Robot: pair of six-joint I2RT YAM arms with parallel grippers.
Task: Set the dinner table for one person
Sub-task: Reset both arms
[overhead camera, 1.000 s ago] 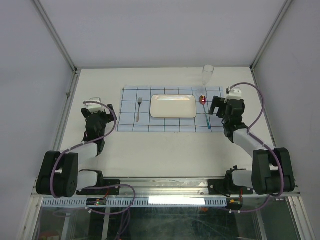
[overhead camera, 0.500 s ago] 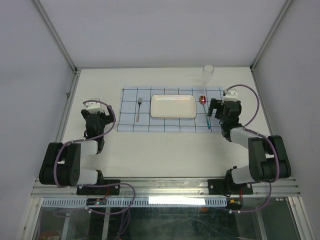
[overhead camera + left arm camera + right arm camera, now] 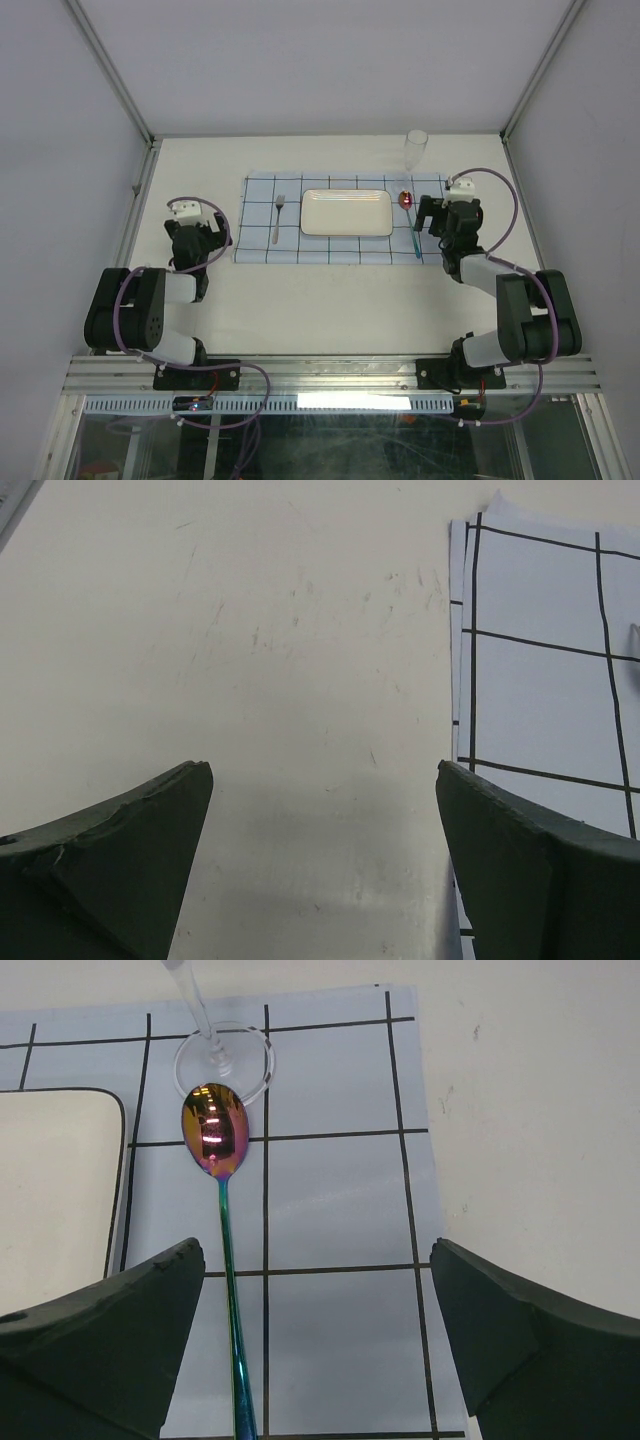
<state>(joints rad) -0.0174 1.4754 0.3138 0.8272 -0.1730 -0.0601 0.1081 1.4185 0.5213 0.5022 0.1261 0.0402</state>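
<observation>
Hovering wide and empty, the left hand (image 3: 325, 775) sits just off the left edge of the cloth (image 3: 340, 250), the right hand (image 3: 315, 1250) above its right end over the spoon (image 3: 222, 1160). Plate (image 3: 346, 212), fork (image 3: 278, 218) and glass (image 3: 416, 150) also sit on the cloth, which lies on the bench (image 3: 330, 300), so the setting looks complete. Next, both hands likely just pull clear of the cloth.

A robotics lab: arms (image 3: 130, 320) bolted to a rail-framed table (image 3: 330, 300) between white panels (image 3: 330, 60).

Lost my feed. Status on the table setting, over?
Left gripper open, empty. Right gripper open, empty. Fork, plate, spoon, glass on cloth; dinner table set. No obstruction seen.
</observation>
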